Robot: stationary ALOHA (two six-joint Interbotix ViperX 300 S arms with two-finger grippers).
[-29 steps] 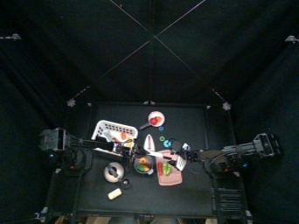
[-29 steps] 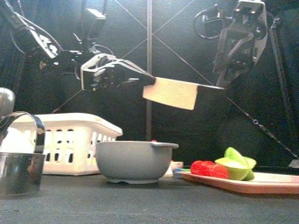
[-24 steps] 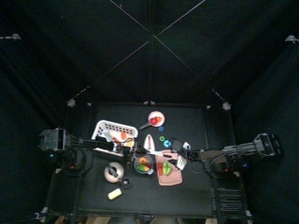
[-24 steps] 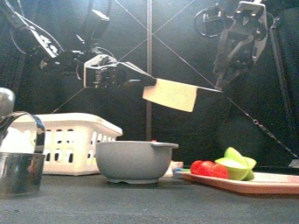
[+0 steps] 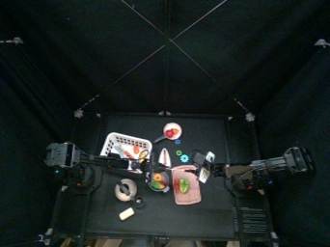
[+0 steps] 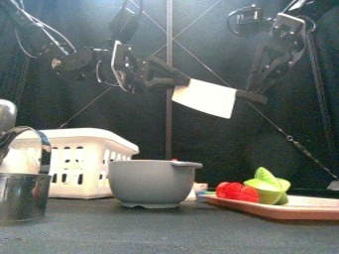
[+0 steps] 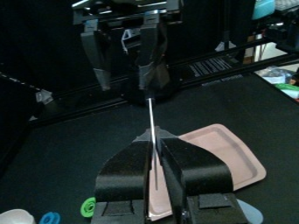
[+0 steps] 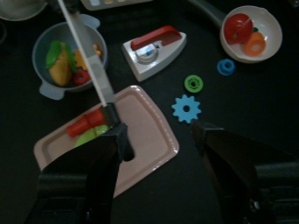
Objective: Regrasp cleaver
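The cleaver point(image 6: 208, 97) hangs in mid-air above the table, its pale blade flat-on in the front view. My left gripper point(image 6: 143, 69) is shut on the end of its blade. In the left wrist view the cleaver point(image 7: 153, 122) shows edge-on as a thin line rising from between the shut jaws of my left gripper point(image 7: 155, 149). My right gripper point(image 7: 149, 70) stands open at the dark handle. In the right wrist view the cleaver point(image 8: 86, 59) runs as a thin line to one fingertip point(image 8: 115, 131) of my open right gripper point(image 8: 162, 140).
On the table below are a grey bowl point(image 6: 153, 182), a white basket point(image 6: 73, 159), a metal cup point(image 6: 19, 189) and a pink board point(image 6: 298, 205) with cut fruit. A fruit bowl point(image 8: 59, 61), a toy iron point(image 8: 251, 31) and small gears point(image 8: 186, 108) lie farther off.
The cleaver has risen and shifted right with my left gripper, which has turned. My right arm has moved a little too, staying by the handle.
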